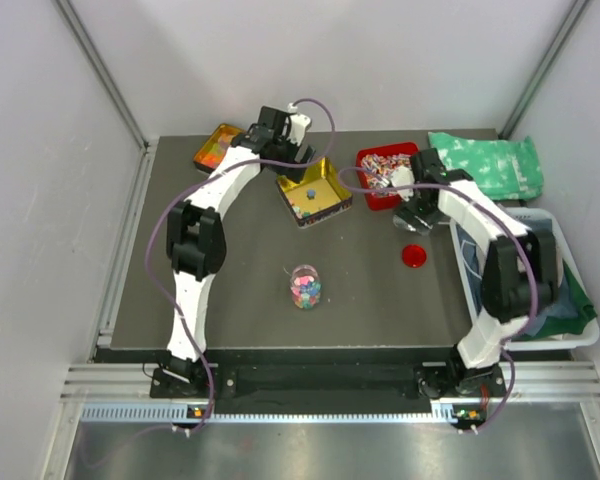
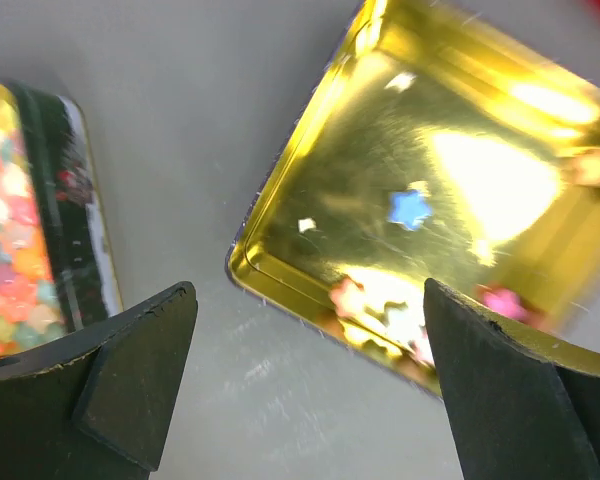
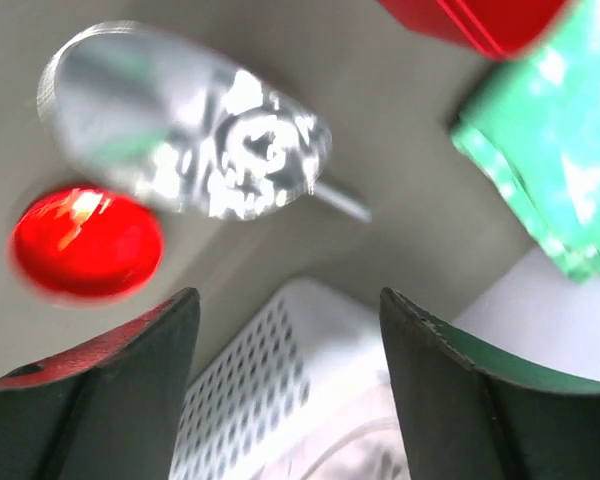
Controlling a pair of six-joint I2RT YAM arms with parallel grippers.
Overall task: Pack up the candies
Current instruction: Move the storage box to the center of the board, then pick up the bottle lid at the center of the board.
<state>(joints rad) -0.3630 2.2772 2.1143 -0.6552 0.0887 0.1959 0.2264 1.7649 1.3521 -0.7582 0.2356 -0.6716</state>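
My left gripper hangs wide open and empty above the far-left side of the gold tin, where a few candies lie loose; some of the candies sit in the jar at mid-table, its top apparently uncovered, the red lid well apart to the right; my right gripper, jaws spread with nothing between them, hovers near the clear scoop just beside that lid, close to the white basket; the risks, as I judge them: a pinch on the tin's rim could tip it and scatter the sweets; a passing arm could topple the jar; the slick scoop could slip from a hurried grasp
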